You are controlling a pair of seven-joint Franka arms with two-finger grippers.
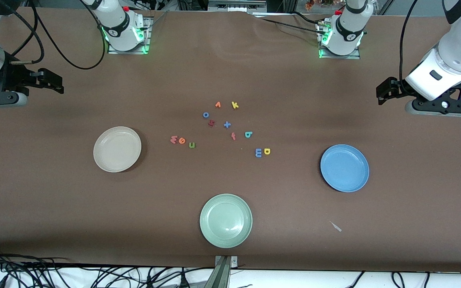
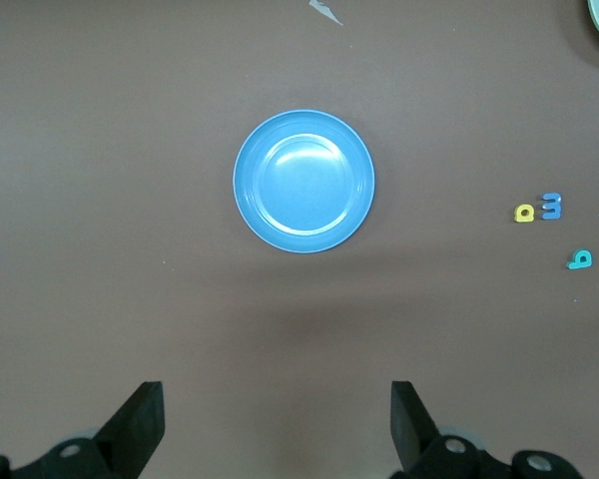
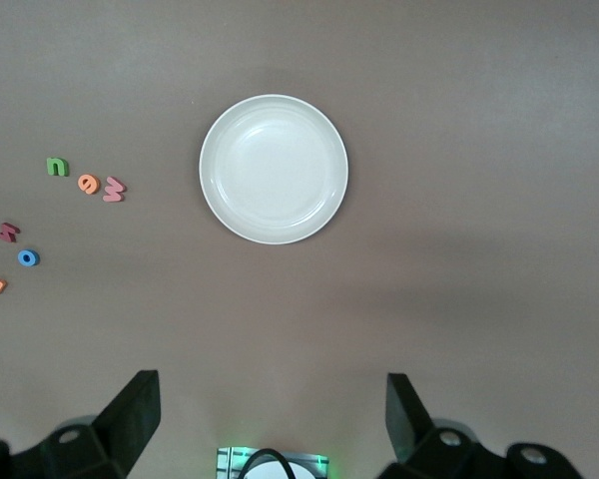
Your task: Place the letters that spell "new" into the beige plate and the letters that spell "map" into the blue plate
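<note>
The front view showed all three plates, but each wrist view showed mainly one. In the left wrist view the blue plate (image 2: 303, 181) lay below the left gripper (image 2: 278, 424), whose fingers stood spread wide with nothing between them. In the right wrist view the beige plate (image 3: 274, 169) lay below the right gripper (image 3: 271, 419), also spread and empty.

Only the front view showed the pale green plate (image 1: 225, 220) whole, nearest to the camera. Both arms waited high over the table ends.

The salmon w (image 1: 173, 139), orange e (image 1: 181, 140) and green n (image 1: 191, 145) lay in a row on the brown table (image 1: 54, 208), between the beige plate and the middle. The blue m (image 1: 258, 152) lay close beside the yellow a (image 1: 267, 151), with the teal p (image 1: 248, 134) near them, toward the blue plate. Other small foam letters lay farther from the camera. All plates were round, shallow, smooth and bare; nothing stood between the letters and the plates.
</note>
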